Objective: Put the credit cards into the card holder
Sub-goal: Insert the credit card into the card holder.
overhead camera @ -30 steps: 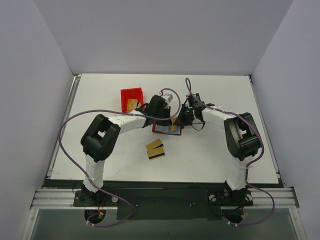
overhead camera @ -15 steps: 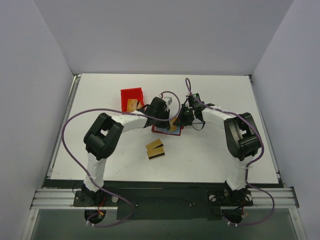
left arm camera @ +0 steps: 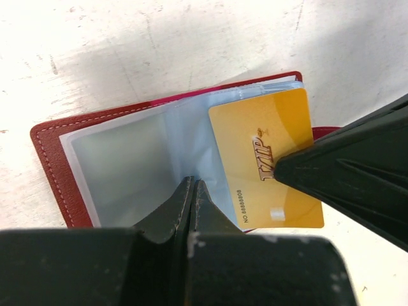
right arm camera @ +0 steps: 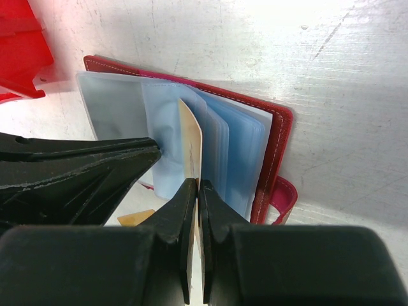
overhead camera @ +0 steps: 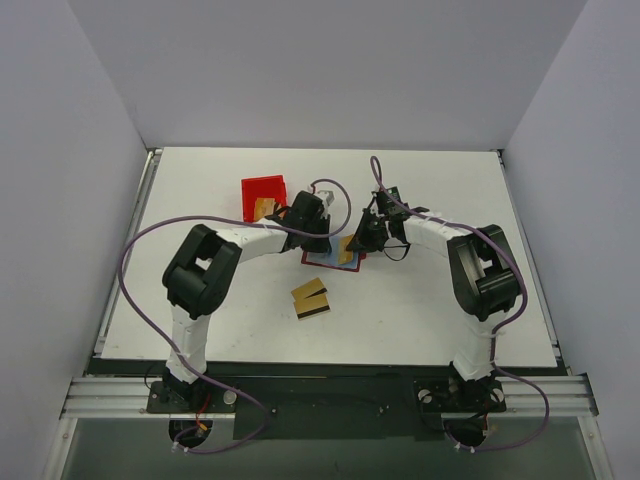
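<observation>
The dark red card holder [overhead camera: 322,260] lies open on the table, its clear blue sleeves fanned up [left arm camera: 121,162] [right arm camera: 239,137]. My right gripper [right arm camera: 197,185] [overhead camera: 357,240] is shut on a gold credit card [left arm camera: 264,159], seen edge-on in the right wrist view [right arm camera: 190,137], with its far end among the sleeves on the holder's right half. My left gripper [left arm camera: 191,183] [overhead camera: 322,238] is shut with nothing between its jaws, its tip pressed on the sleeves at the fold. Two more credit cards [overhead camera: 311,298], with dark stripes, lie on the table in front of the holder.
A bright red open bin [overhead camera: 264,197] with a card in it stands just behind and left of the holder; it also shows in the right wrist view [right arm camera: 19,44]. The holder's snap tab [right arm camera: 286,194] sticks out on the right. Both arms crowd the holder.
My left gripper has shifted a little back and left over the holder. My right gripper has stayed in place with the card still in it.
</observation>
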